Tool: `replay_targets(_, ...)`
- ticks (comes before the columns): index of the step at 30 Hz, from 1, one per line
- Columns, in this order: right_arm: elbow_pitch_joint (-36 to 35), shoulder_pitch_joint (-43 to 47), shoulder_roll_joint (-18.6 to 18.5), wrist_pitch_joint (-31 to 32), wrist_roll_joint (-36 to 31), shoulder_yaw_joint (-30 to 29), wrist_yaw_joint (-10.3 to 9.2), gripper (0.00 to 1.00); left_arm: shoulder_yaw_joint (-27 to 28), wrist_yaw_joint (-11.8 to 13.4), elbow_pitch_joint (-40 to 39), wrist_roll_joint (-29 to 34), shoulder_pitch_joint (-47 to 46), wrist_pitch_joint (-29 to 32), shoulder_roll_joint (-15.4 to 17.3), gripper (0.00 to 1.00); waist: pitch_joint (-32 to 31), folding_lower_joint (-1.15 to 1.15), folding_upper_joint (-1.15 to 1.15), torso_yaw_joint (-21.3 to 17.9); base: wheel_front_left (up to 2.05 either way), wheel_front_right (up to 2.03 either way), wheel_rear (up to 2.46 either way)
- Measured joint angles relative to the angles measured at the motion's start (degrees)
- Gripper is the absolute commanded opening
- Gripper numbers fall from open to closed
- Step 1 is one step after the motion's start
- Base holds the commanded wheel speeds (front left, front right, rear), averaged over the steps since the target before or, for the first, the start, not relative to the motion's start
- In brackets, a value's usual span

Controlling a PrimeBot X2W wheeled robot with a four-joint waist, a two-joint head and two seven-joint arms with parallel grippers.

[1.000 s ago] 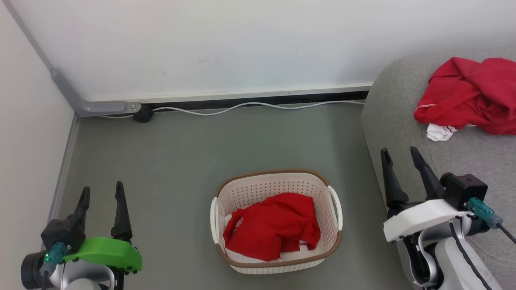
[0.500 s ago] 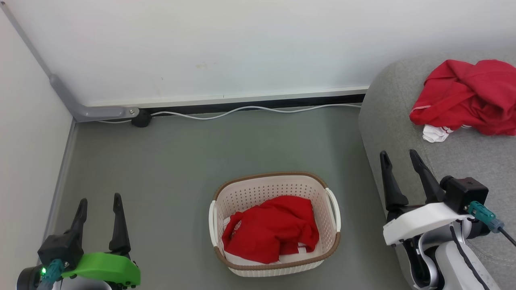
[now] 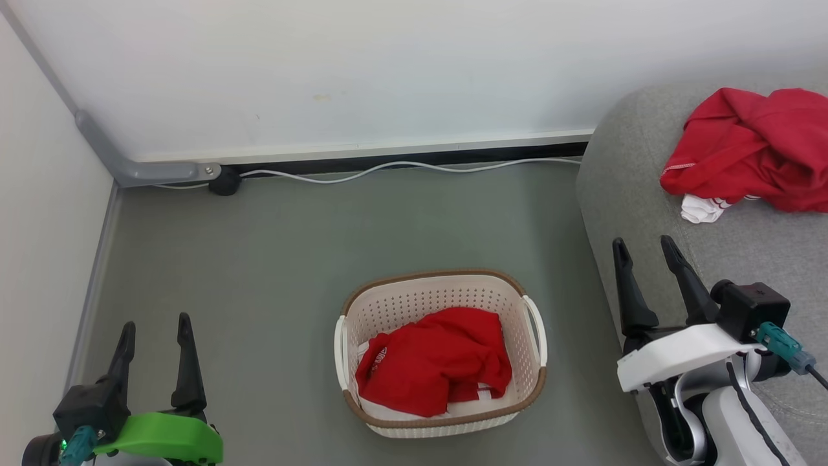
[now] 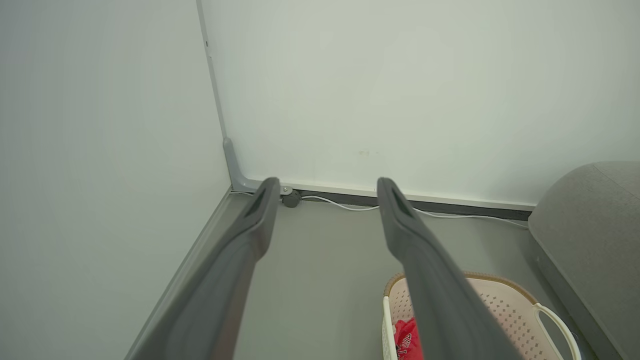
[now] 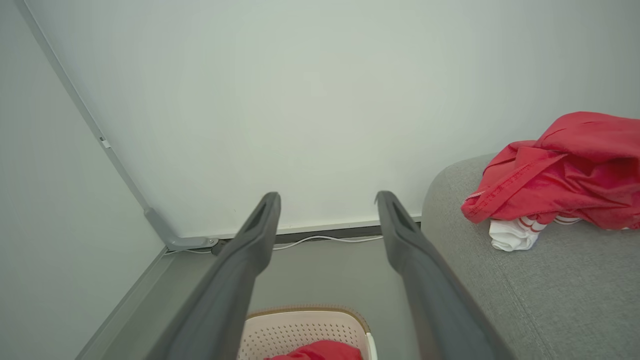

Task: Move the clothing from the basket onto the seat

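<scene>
Sitting on the grey floor (image 3: 272, 259) near the middle of the head view, the basket (image 3: 427, 299) holds a crumpled red garment (image 3: 440, 366) with white fabric showing beneath its near edge and small white print at its left end. To the right, the seat (image 3: 640, 188) rises beside the basket without touching it, and a second red garment (image 3: 757, 145) lies bunched on the seat's far part, a bit of white cloth poking out at its near-left edge. The left tool (image 3: 156, 321) hovers over the floor at the near left, well apart from the basket, its two dark fingers spread and nothing between them. The right tool (image 3: 643, 241) hangs at the near right, over the seat's rounded left edge, fingers likewise apart and empty, pointing towards the far wall (image 3: 388, 65). Along the foot of that wall a white cable (image 3: 388, 167) runs from the far-left corner to the seat. In the left wrist view the basket's brown rim shows beside the finger on that view's right.
</scene>
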Motion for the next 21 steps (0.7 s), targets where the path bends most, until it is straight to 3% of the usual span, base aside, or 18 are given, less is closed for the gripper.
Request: replay_targets(21,-4.5,-0.9,-0.5,1.0,-0.1,-0.7,-0.47,1.00,-2.0,0.2,-2.3,3.0,-0.8,1.9,0.0,1.00,5.3,0.00,0.00,0.0,0.00,0.00,0.00)
